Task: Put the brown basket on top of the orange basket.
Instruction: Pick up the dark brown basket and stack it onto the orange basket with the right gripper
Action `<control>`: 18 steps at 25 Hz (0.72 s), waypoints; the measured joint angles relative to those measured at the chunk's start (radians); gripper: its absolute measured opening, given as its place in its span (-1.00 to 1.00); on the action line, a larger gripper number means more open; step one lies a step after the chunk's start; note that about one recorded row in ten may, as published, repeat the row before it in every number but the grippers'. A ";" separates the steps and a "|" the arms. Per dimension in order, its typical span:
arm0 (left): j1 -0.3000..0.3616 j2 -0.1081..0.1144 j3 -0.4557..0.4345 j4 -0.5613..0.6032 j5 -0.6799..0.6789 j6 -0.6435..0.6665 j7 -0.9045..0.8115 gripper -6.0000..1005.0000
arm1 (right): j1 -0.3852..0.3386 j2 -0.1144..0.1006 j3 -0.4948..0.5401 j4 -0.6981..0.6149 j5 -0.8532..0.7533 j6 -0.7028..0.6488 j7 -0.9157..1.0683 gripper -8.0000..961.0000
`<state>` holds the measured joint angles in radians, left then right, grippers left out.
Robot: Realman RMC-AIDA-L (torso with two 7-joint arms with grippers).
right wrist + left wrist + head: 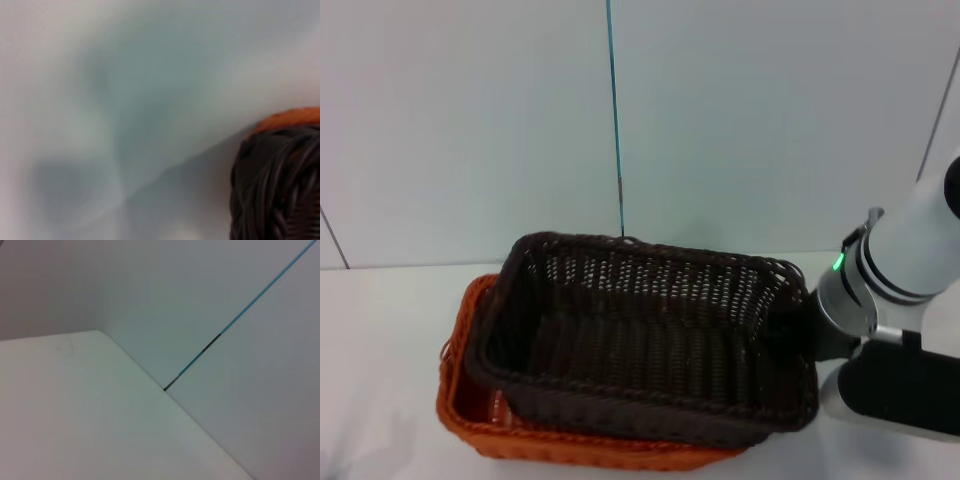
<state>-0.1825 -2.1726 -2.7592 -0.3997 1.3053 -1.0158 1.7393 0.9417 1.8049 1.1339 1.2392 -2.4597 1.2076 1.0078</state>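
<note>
Brown basket (pixel 640 335) sits nested in/on the orange basket (pixel 470 405), skewed: it's shifted toward your right side, so the orange rim shows along the left end and the near edge, and the brown one overhangs on the right. It also looks tilted, right end riding a bit higher. Both are on the white surface (pixel 380 330) in front of the wall. Your right tool (pixel 798 322) is at the brown basket's right end rim, at or on the braid; the fingers are buried against the dark weave, so I can't tell whether they're wide, narrow or clamped on the rim. Right wrist view only gives you a close blur of brown braid (pixel 275 185) with an orange sliver (pixel 290 117) beside it. Left arm isn't in the head view; its wrist camera sees only bare surface (pixel 75 415) and wall.
</note>
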 joint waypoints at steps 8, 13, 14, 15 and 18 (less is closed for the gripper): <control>-0.007 0.003 -0.006 0.003 0.000 -0.010 -0.006 0.57 | 0.003 -0.005 0.044 0.029 -0.008 -0.017 0.001 -0.73; -0.014 0.005 -0.007 -0.003 -0.006 -0.015 -0.010 0.57 | 0.012 -0.007 0.050 0.055 -0.010 -0.022 0.001 -0.73; -0.014 0.005 -0.007 -0.003 -0.009 -0.018 -0.010 0.57 | 0.014 -0.008 0.054 0.061 -0.010 -0.022 0.001 -0.73; -0.014 0.006 -0.007 -0.003 -0.011 -0.022 -0.010 0.57 | 0.016 -0.009 0.059 0.069 -0.009 -0.021 0.001 -0.73; -0.011 0.006 -0.008 -0.004 -0.020 -0.038 -0.012 0.57 | 0.020 -0.015 0.075 0.098 -0.004 -0.019 -0.001 -0.73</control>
<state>-0.1939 -2.1669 -2.7669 -0.4036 1.2858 -1.0536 1.7277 0.9621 1.7900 1.2093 1.3370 -2.4634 1.1889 1.0069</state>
